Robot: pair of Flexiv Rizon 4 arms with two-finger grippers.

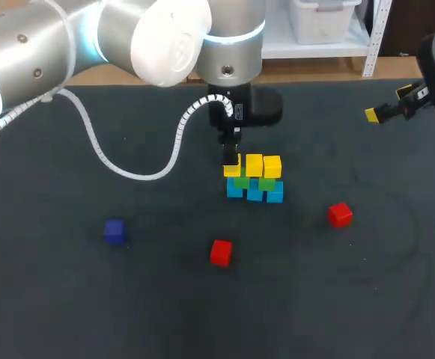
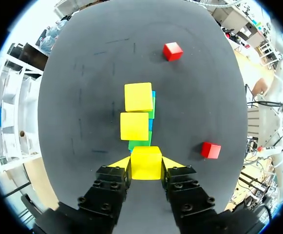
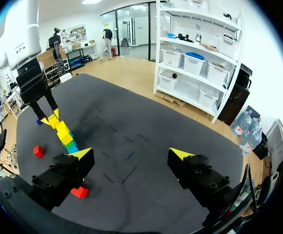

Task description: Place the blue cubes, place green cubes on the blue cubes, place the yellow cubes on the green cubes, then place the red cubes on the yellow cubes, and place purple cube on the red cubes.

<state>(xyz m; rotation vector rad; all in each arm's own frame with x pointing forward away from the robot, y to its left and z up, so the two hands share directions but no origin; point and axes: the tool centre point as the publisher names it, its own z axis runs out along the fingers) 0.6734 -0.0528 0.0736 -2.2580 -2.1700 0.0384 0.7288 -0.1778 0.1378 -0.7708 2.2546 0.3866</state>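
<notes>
Fingers (image 2: 121, 162) of left gripper (image 2: 146, 164): clamped on a yellow cube (image 2: 146, 156) from both sides.
Held cube: at the stack's end, over the green cubes (image 1: 253, 182), in line with two placed yellow cubes (image 1: 263, 165).
Base: blue cubes (image 1: 254, 193).
Loose: near red cube (image 1: 221, 252), far red cube (image 1: 340, 215), purple cube (image 1: 114, 231), all apart from the stack.
Right gripper (image 3: 131, 155): fingers apart, holding nothing, well off to the right.

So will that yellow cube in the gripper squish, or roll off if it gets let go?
Probably no squishing: the yellow cube shows straight edges and flat faces while the left gripper pinches it from both sides, so it looks stiff. It likely won't roll either, since every side is flat. Its smooth-looking faces might slide a bit, though.
</notes>
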